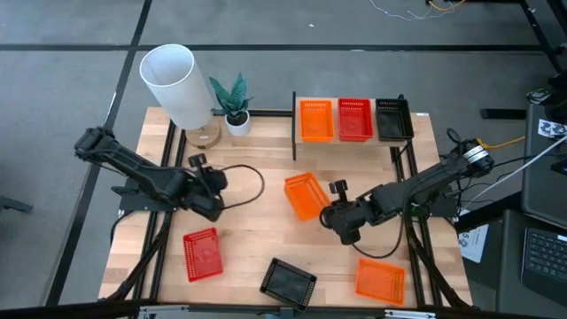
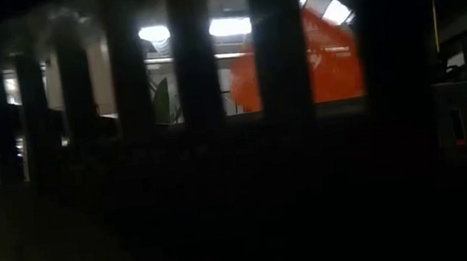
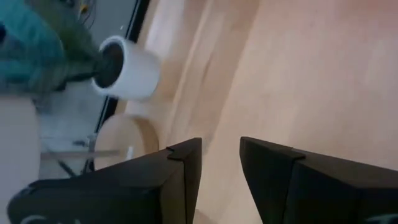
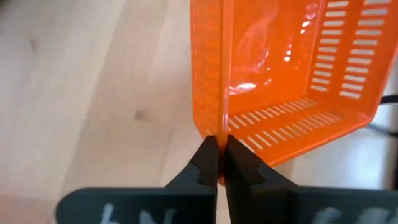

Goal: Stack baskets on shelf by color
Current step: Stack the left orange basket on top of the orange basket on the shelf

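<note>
An orange basket (image 1: 304, 195) sits tilted at the table's middle, in my right gripper (image 1: 331, 213), which is shut on it. It shows in the right wrist view as orange basket (image 4: 280, 81) and through dark bars in the low view as orange basket (image 2: 296, 63). The shelf (image 1: 354, 140) at the far right carries an orange stack (image 1: 316, 120), a red stack (image 1: 354, 120) and a black stack (image 1: 392, 120). A red basket (image 1: 202, 254), a black basket (image 1: 288, 282) and another orange basket (image 1: 381, 279) lie flat on the table's near part. My left gripper (image 3: 221, 146) is open over bare wood at the left (image 1: 218, 184). My right gripper pinches the orange basket's wall near a corner (image 4: 219, 127) between its two fingers, one finger inside the basket and one outside. The fingers come at it mostly from above, leaning in from the table's right. The basket is tilted, its open side turned toward the gripper, and looks lifted off the wood.
A tall white cylinder (image 1: 173, 84) on a round wooden base (image 1: 202, 135) and a small potted plant (image 1: 235, 111) stand at the far left. A black cable (image 1: 252, 182) loops beside the left gripper. A dark mesh wall (image 2: 223, 192) blocks most of the low view.
</note>
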Robot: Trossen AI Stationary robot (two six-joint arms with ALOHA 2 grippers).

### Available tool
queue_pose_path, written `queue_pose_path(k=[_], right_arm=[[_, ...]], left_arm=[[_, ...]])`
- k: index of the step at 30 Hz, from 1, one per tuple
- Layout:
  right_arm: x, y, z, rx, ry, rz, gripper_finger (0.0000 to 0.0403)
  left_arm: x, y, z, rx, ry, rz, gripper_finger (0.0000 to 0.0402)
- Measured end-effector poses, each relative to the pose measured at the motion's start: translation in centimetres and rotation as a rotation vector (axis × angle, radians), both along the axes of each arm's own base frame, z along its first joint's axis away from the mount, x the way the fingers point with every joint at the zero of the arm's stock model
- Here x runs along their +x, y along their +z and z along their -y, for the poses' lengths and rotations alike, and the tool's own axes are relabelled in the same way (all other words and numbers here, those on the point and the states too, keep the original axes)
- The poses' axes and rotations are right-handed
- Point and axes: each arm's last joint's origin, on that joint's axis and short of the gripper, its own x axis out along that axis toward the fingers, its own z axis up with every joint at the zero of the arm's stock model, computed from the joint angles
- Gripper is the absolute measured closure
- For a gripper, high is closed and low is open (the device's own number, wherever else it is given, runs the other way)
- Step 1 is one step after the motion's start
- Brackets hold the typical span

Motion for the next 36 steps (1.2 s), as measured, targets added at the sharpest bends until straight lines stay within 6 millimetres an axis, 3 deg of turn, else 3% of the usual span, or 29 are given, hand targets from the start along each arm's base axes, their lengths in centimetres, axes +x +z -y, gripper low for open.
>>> queue_pose_path(k=[4, 8, 11, 15, 20, 24, 29, 36], right_arm=[[0.8, 4.6, -0.2, -0.033, 0.005, 0.105, 0.0401], [1.1, 9.3, 0.8, -0.201, -0.088, 0.239, 0.0401], [1.3, 12.3, 2.9, -0.298, -0.193, 0.298, 0.0401], [1.8, 14.9, 7.0, -0.247, -0.324, 0.331, 0.0401], [1.5, 14.5, 13.0, -0.176, -0.478, 0.209, 0.0401], [0.2, 13.7, 16.4, -0.096, -0.619, 0.088, 0.0401], [0.0, 13.3, 18.2, 0.014, -0.645, 0.055, 0.0401], [2.2, 11.1, 18.9, -0.030, -0.543, -0.069, 0.0401]], left_arm=[[-2.0, -1.8, -0.7, -0.060, -0.035, 0.146, 0.0299], [-3.5, -4.3, -1.5, -0.060, -0.125, 0.253, 0.0299], [-4.0, -5.8, -2.2, -0.057, -0.181, 0.344, 0.0299], [-4.3, -6.7, -2.9, -0.055, -0.247, 0.454, 0.0299], [-4.6, -6.5, -3.6, -0.068, -0.277, 0.507, 0.0299], [-4.7, -6.3, -3.9, -0.075, -0.268, 0.521, 0.0299], [-4.7, -6.3, -4.1, -0.058, -0.283, 0.502, 0.0299], [-4.6, -6.4, -4.2, -0.094, -0.304, 0.498, 0.0299]])
